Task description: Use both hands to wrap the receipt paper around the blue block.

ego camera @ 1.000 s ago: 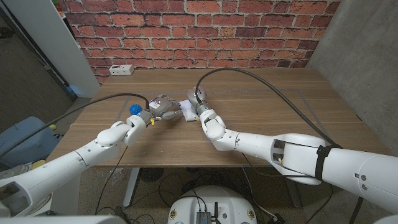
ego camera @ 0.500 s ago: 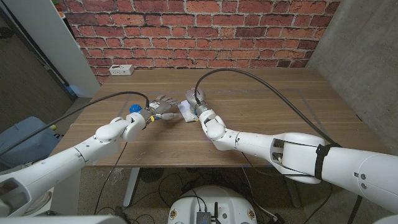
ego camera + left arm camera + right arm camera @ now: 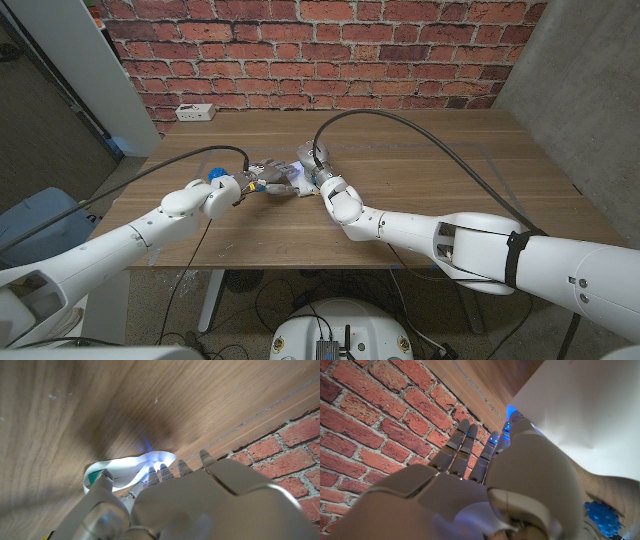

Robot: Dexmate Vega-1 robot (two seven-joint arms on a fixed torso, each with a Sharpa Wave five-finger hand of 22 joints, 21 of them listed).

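Note:
The white receipt paper lies mid-table between my two hands. My left hand reaches it from the left. In the left wrist view the paper curls in a loop between that hand's thumb and fingertips. My right hand holds the paper's other side, fingers stretched out. In the right wrist view a wide white sheet stands beside the right hand, and a sliver of the blue block shows at the fingertips. The paper and hands hide most of the block.
A blue bumpy ball sits on the table just behind my left wrist, and also appears in the right wrist view. A white power strip lies at the back left. A black cable arcs over the table's middle.
My left hand, spread open and apart from the paper half a second ago, has moved right and brought its open fingers to the paper. The right hand has stayed put.

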